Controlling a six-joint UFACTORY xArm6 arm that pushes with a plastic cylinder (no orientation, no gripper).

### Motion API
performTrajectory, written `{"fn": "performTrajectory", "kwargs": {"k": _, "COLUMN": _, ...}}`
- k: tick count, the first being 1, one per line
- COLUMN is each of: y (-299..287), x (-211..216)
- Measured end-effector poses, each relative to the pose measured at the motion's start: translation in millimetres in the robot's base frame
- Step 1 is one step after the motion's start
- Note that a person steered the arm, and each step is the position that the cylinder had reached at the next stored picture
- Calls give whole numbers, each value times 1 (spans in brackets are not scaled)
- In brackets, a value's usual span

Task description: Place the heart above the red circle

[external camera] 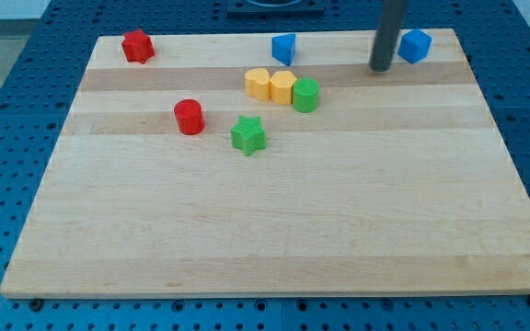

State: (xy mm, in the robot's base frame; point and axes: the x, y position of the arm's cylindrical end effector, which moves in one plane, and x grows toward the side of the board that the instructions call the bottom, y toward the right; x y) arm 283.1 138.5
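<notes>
Yellow heart-shaped block [258, 84] is yet to be approached by jawless my tip [380, 67], then pushed above red circular block [190, 118].

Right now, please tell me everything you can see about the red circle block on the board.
The red circle is a short, upright cylinder with a flat round top, plain red all over, looking like moulded plastic. It stands flat on the wooden board, left of centre in the view's upper half. Nothing touches it: the green star lies apart to its lower right, and the two yellow blocks are farther to its upper right. My tip is far away, near the view's top right.
</notes>
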Motion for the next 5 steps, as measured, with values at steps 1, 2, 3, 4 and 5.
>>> {"fn": "performTrajectory", "kwargs": {"k": 1, "y": -48, "x": 9}}
{"fn": "performTrajectory", "kwargs": {"k": 2, "y": -87, "x": 10}}
{"fn": "performTrajectory", "kwargs": {"k": 3, "y": -113, "x": 12}}
{"fn": "performTrajectory", "kwargs": {"k": 4, "y": -135, "x": 25}}
{"fn": "performTrajectory", "kwargs": {"k": 5, "y": -162, "x": 33}}
